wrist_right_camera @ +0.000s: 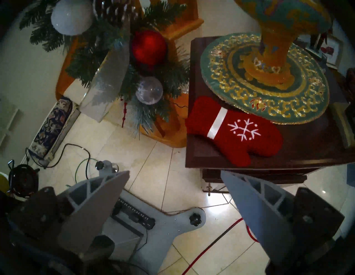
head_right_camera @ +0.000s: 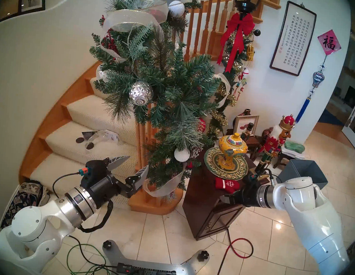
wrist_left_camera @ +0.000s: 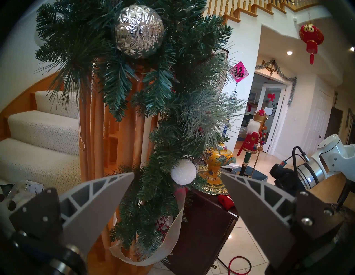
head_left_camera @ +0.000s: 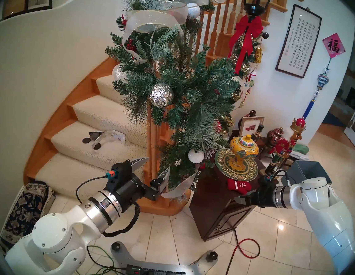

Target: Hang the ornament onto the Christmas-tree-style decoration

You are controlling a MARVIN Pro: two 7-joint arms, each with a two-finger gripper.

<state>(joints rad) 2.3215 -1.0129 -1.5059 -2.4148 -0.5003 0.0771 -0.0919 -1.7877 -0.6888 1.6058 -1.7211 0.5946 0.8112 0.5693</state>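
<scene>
A red mitten ornament (head_right_camera: 226, 184) is lying flat on the dark wooden tabletop (head_right_camera: 201, 198), its tip touching the edge of a green-and-gold round mat (head_right_camera: 226, 166) that is carrying a yellow vase (head_right_camera: 233, 147). The right claw (head_right_camera: 229, 197) is hovering just beside the mitten, empty, though its jaws are hard to make out. The bushy green garland (head_right_camera: 155, 85) is hanging down the stair post, with a faceted silver ball (head_right_camera: 141, 93) high up and a white snowy ball (head_right_camera: 181, 155) lower. The left claw (head_right_camera: 130, 166) is standing wide open beside the garland's ribbon tail (head_right_camera: 163, 186).
</scene>
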